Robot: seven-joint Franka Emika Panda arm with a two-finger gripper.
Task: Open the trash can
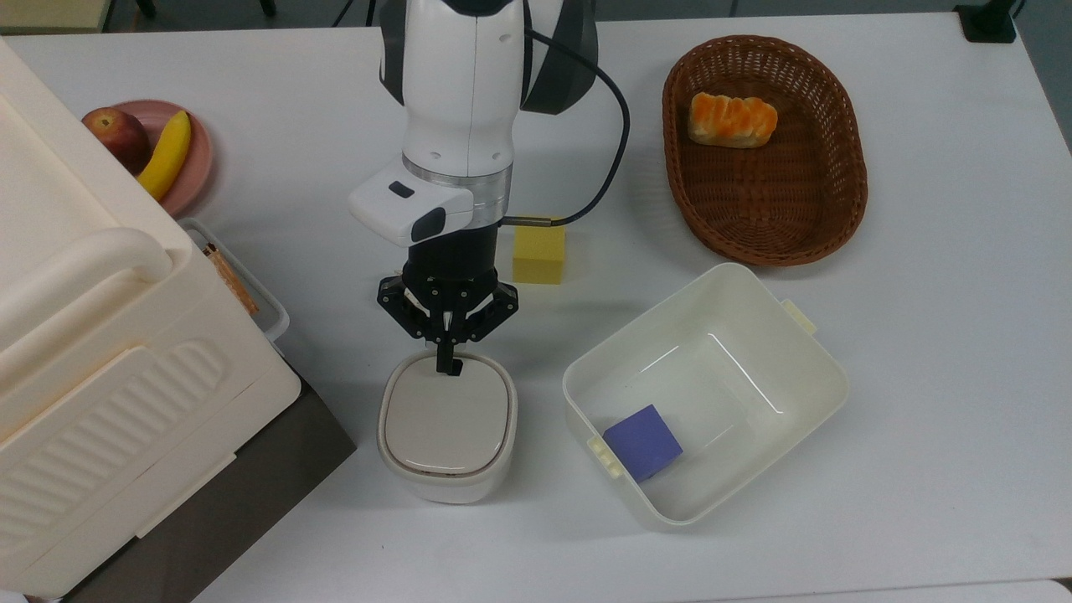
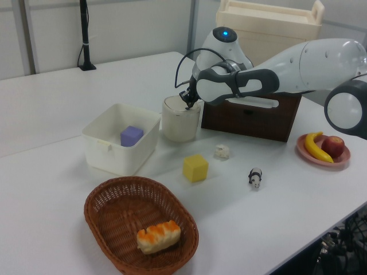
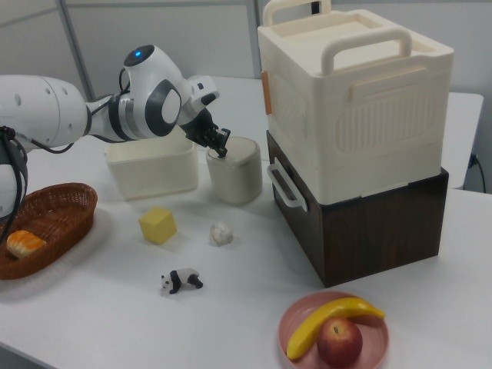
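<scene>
Fingertips of the gripper [image 1: 447, 366] sit pinched together on the back edge of the trash can [image 1: 446, 427], right where its beige lid, lying flat, meets the rim. Just beside the trash can, on the top view's right, stands the open tub [image 1: 758, 316] with a purple block [image 1: 642, 441] inside; on the top view's left stands the big cream box [image 1: 100, 377].

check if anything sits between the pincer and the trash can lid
Nothing visible does. The pincer is shut, its tips right at the far edge of the trash can lid in the top view. The yellow block lies off to the side.
</scene>
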